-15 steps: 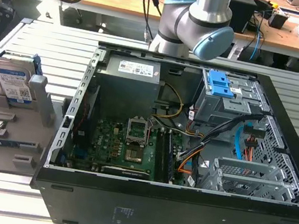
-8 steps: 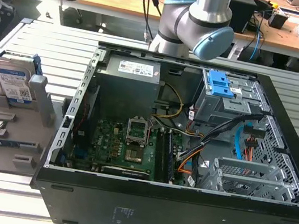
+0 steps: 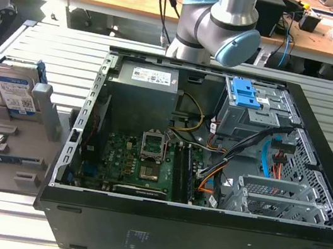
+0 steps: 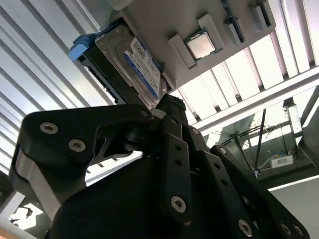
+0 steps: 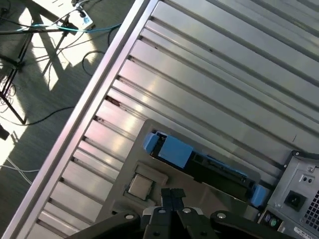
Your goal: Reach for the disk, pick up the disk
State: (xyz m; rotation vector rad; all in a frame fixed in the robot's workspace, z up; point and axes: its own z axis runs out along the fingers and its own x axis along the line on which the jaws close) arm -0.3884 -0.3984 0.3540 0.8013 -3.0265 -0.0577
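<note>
One disk [image 3: 12,89] stands upright in its grey rack [image 3: 23,139], at nine o'clock of the computer case [image 3: 199,232], exterior view. Reach in hand: gripper [image 5: 172,195], closed and empty, poised nearby; grasping would probably need it opened.

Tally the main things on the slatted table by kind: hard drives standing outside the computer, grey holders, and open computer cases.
Hard drive: 1
Grey holder: 1
Open computer case: 1
Total: 3

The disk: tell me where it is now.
At the exterior view's left, the disk stands on edge in the grey fixture, beside the open computer case.
</note>
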